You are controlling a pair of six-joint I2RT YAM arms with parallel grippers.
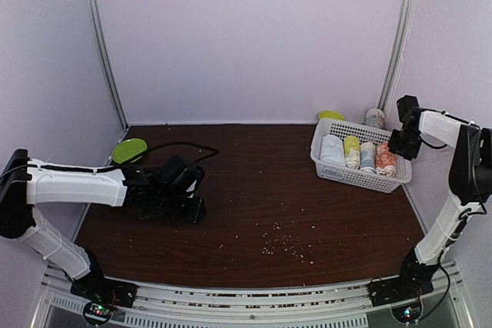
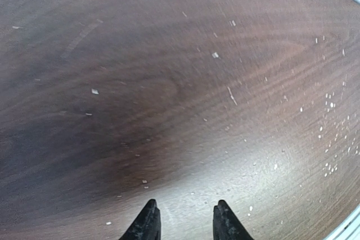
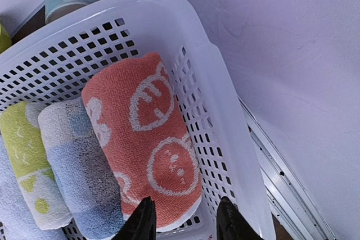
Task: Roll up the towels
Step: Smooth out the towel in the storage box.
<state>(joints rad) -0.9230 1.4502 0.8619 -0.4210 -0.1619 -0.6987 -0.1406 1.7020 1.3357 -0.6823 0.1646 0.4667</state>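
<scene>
The left arm point(image 1: 77, 187) and the right arm point(image 1: 440, 230) are both made of smooth white tube-shaped shells linked by bulky black joints. Each is bolted to a black base point(image 1: 96, 289) with small green and red lights glowing beside it. A black cable point(image 1: 181, 144) trails from the left arm and a thinner black wire point(image 1: 464, 220) loops along the right one, while the left gripper point(image 2: 184, 220) and the right gripper point(image 3: 185, 220) each end in two matte black fingers tapering to blunt tips.

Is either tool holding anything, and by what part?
Nothing is held. The left tool stands open over the table. The right tool stands open above the near end of the orange towel, which lies rolled in the basket.
</scene>
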